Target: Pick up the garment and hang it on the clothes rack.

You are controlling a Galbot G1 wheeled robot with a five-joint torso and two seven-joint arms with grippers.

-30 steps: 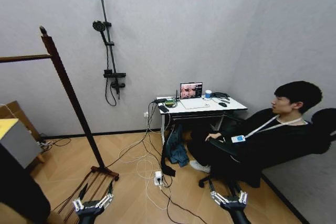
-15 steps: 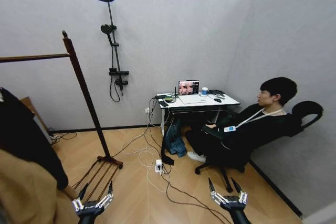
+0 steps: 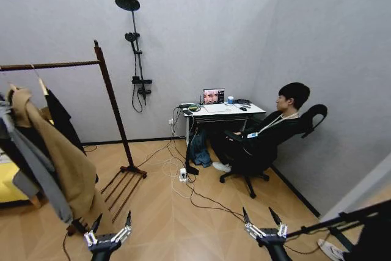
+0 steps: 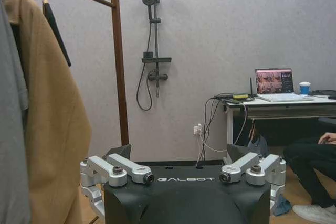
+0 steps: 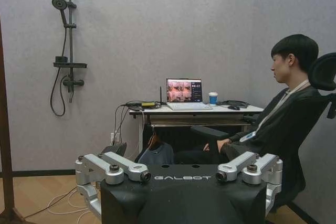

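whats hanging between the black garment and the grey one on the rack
In the head view, the long tan coat hangs between the black garment and the grey garment on the clothes rack.

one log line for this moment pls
phase: retreat | left gripper: open, empty, low | right gripper: open, empty, low | black garment: on clothes rack beside tan coat | grasp: none

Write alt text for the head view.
A dark wooden clothes rack at left holds a tan coat, a grey garment and a black garment. Both tools hang low, open and empty: left tool, right tool. A desk stands against the far wall.
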